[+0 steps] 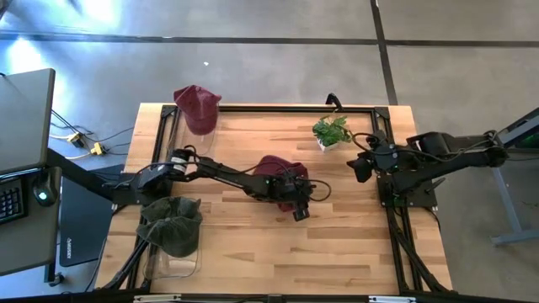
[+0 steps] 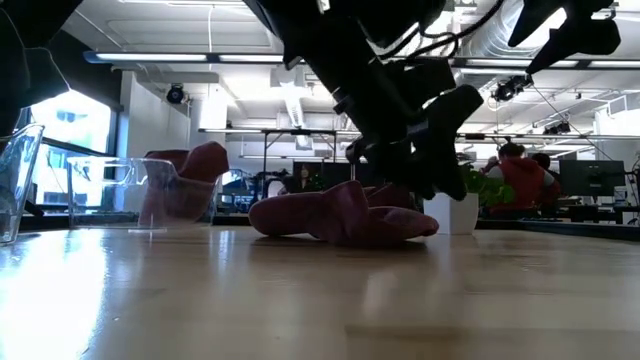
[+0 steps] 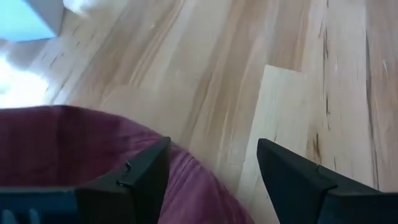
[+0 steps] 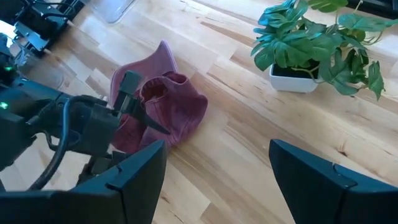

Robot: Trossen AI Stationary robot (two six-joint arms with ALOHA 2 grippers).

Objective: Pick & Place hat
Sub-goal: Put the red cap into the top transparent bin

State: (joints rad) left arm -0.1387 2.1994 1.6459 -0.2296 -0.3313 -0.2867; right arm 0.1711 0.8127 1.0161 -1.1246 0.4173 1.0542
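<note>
While the left gripper (image 1: 301,210) is stretched out to the table (image 1: 253,252) centre, its 2 fingers (image 3: 140,180) are spread wide with nothing held between them. A maroon hat (image 1: 271,171) lies crumpled on the wood, partly under one finger and just behind the tips, probably so it can be straddled and pinched. The right gripper (image 1: 360,166) is parked beside a potted plant (image 1: 331,131), fingers wide apart and empty, apparently kept clear.

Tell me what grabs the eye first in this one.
The left gripper, fingers open, hangs over a maroon hat crumpled mid-table. Another maroon hat sits on a clear container at the far left corner, a green one on a container nearer. The right gripper waits beside a potted plant.
</note>
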